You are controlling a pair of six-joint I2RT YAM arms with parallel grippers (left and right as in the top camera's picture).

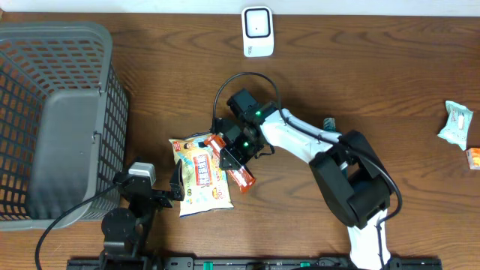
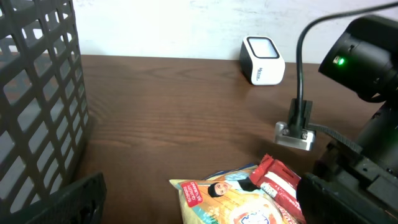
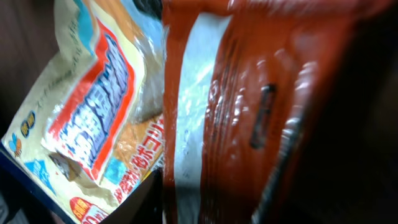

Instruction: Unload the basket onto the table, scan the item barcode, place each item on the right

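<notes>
Grey plastic lattice forms the basket (image 1: 52,112) at the left edge of the worktop (image 1: 375,67); it plays no visible part in the scan and probably serves as a bin for handled goods. Just to its right, at the near edge, the left arm (image 1: 124,217) sits low with the left jaws released and spread fully apart. They are empty and point toward the yellow snack bag (image 1: 196,180) lying flat just ahead, without touching it. This reads as a standby posture that leaves the centre free. Across the right edge of that bag lies the red packet (image 1: 234,171), judged to be the item selected for scanning. The right arm (image 1: 300,135) reaches in from the right and sets the right jaws over the packet's middle. Its wrist view is filled by the glossy red packet (image 3: 249,112). The right jaws stand partly closed about the packet; whether they already press it cannot be told. The white scanner (image 1: 257,31) stands well apart at the far edge, so the packet has yet to be presented there. A pale green packet (image 1: 455,124) lies at the far right, out of play.
</notes>
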